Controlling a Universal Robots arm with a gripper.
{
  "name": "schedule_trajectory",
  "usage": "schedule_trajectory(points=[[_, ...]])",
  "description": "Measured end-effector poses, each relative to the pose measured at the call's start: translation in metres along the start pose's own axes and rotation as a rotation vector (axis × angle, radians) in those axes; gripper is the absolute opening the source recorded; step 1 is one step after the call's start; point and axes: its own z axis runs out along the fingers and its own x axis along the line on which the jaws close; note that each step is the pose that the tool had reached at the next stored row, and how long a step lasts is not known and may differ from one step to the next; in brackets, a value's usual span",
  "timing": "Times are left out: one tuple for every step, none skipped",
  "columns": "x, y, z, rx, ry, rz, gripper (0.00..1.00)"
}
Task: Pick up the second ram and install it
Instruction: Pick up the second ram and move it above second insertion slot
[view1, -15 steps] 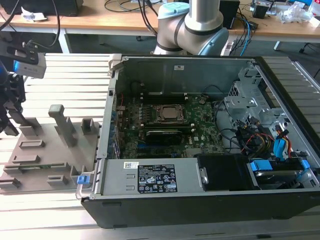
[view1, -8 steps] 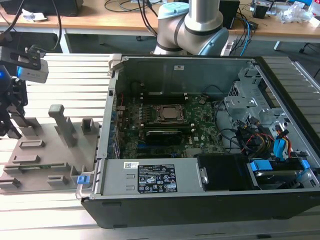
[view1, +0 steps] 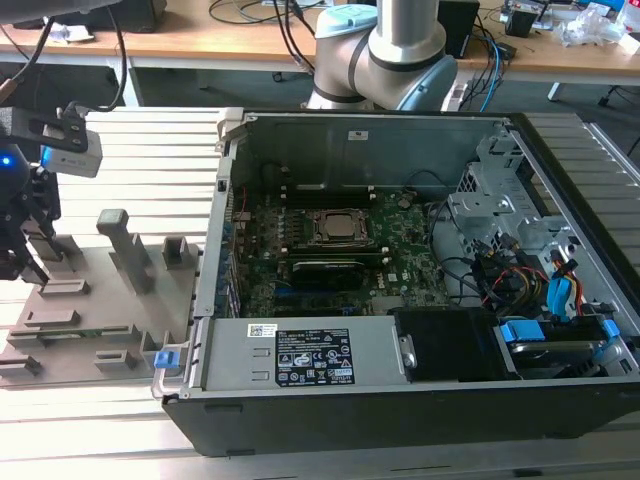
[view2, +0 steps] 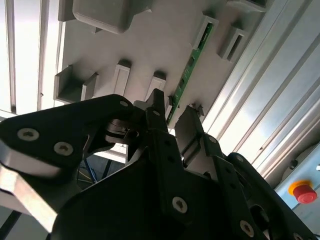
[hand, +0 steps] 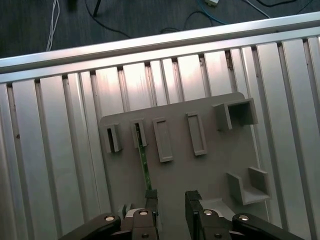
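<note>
The pincer is spread, its two black fingers apart with a clear gap between them, and it grips nothing. It hangs low over a grey holder plate at the exterior view's left.

The second ram stands on its long edge in that plate, so it shows as a slim green strip with small parts along it. Its far end sits in one of the upright grey slots. Its near end sits in another slot, below the fingertips. In the first wrist view it lines up with one finger; in the second wrist view it seems to run into the gap. They do not touch.

The plate lies on a ribbed aluminium worktop. Just beside it, toward the exterior view's right, an open computer case lies on its side with the green motherboard showing. Behind the case rises the base of the arm.
</note>
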Motion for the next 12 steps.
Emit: schedule_trajectory(points=[[0.0, -0.0001, 0.0013, 0.0, -0.0001, 0.0, 0.36], [0.0, -0.0002, 0.0032, 0.0, 0.0, 0.0, 0.36], [0.0001, -0.0002, 0.0052, 0.0, -0.0001, 0.0, 0.36], [0.0001, -0.0003, 0.0071, 0.0, 0.0, 0.0, 0.36], [0.0001, -0.0004, 0.0081, 0.0, -0.0001, 0.0, 0.36], [0.0001, -0.0004, 0.0095, 0.0001, -0.0001, 0.0, 0.36], [0.0001, -0.0005, 0.0106, 0.0, -0.0001, 0.0, 0.36], [0.0001, -0.0005, 0.0114, 0.0001, -0.0001, 0.0, 0.36], [0.0002, -0.0006, 0.0128, 0.0, 0.0, 0.0, 0.36], [0.0002, -0.0006, 0.0138, 0.0, 0.0, 0.0, 0.36], [0.0002, -0.0007, 0.0149, 0.0, 0.0, 0.0, 0.36], [0.0002, -0.0007, 0.0162, 0.0001, -0.0001, 0.0, 0.36]])
